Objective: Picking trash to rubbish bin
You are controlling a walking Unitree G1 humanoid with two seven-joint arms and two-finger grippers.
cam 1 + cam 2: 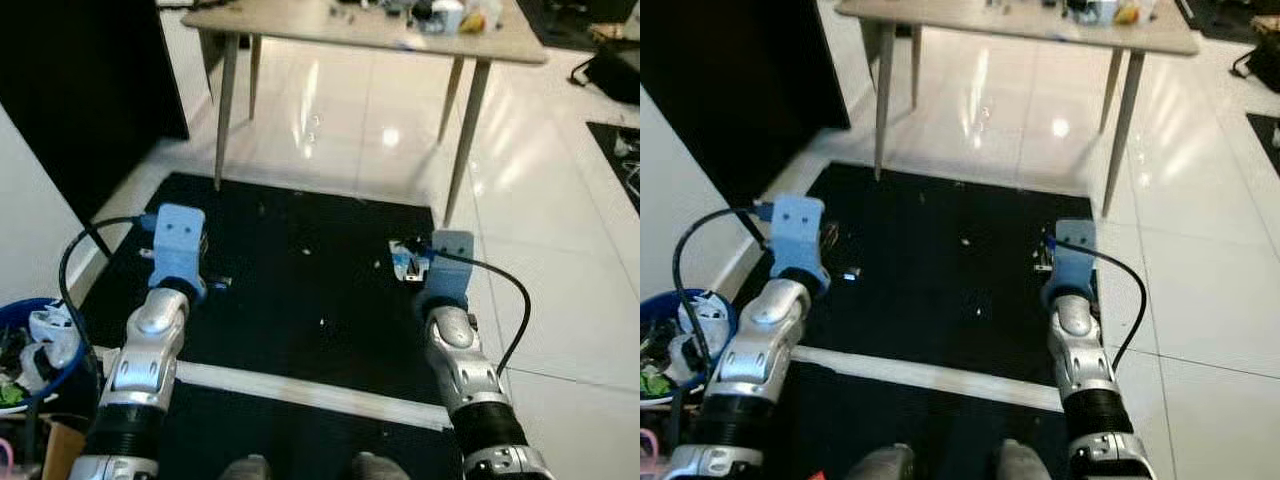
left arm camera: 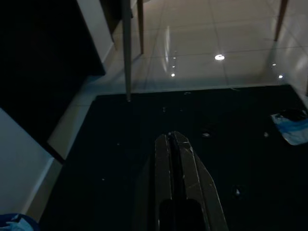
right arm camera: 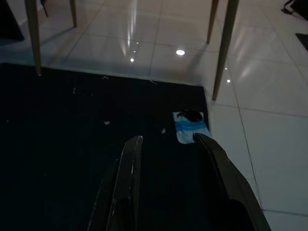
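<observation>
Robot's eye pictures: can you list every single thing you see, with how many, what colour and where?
wrapper: one, blue and white, flat on the dark mat near its right edge, just ahead of the right pincer
mats: several, black, on the floor, the one under both arms dotted with small crumbs
table: one, light wood with slim legs, beyond the mat, small clutter on top
rubbish bin: one, blue, at the robot's left, trash already inside
floor tiles: white, glossy, around the mat
left pincer: one, black, shut, above the mat
right pincer: one, black, open, pointed toward the wrapper
</observation>
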